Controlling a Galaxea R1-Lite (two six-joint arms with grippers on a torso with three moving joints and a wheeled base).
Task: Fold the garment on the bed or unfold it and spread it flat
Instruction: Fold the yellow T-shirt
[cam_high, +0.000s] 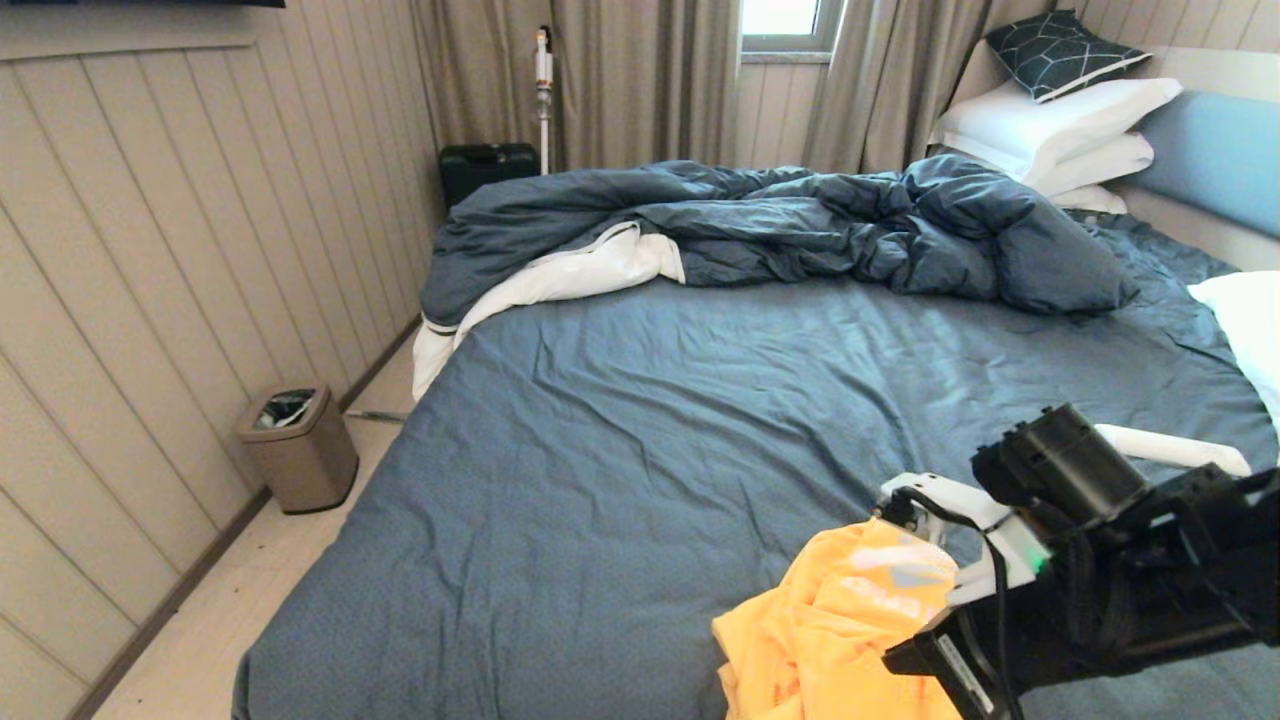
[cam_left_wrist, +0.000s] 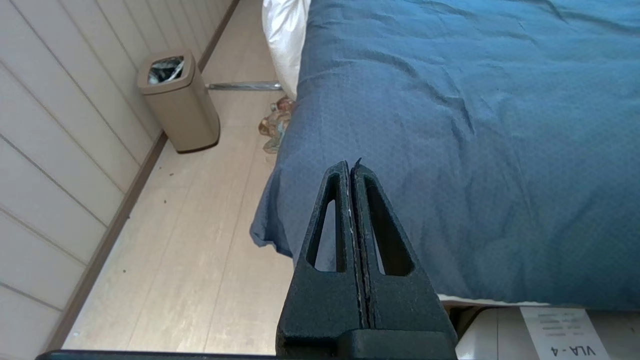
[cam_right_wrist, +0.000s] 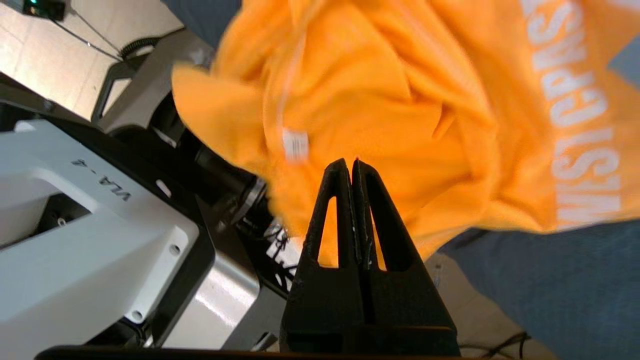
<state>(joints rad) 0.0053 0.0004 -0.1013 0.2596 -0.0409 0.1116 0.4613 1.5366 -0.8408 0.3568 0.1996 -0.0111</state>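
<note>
One large double bed (cam_high: 640, 420) with a wrinkled slate-blue sheet carries the crumpled yellow-orange T-shirt (cam_high: 840, 630) at its near edge, bunched with no clear long axis, directly ahead of the right gripper (cam_right_wrist: 350, 165), whose fingers are pressed together with no cloth visibly between them. That arm is far nearer; the left gripper (cam_left_wrist: 350, 167), likewise closed and empty, hangs by the bed's other near corner. White lettering on the shirt is readable; "VLA-4" marks the robot's body

Bedroom: bed (cam_high: 640, 420), pillows (cam_high: 1050, 120), curtains (cam_high: 640, 80).
</note>
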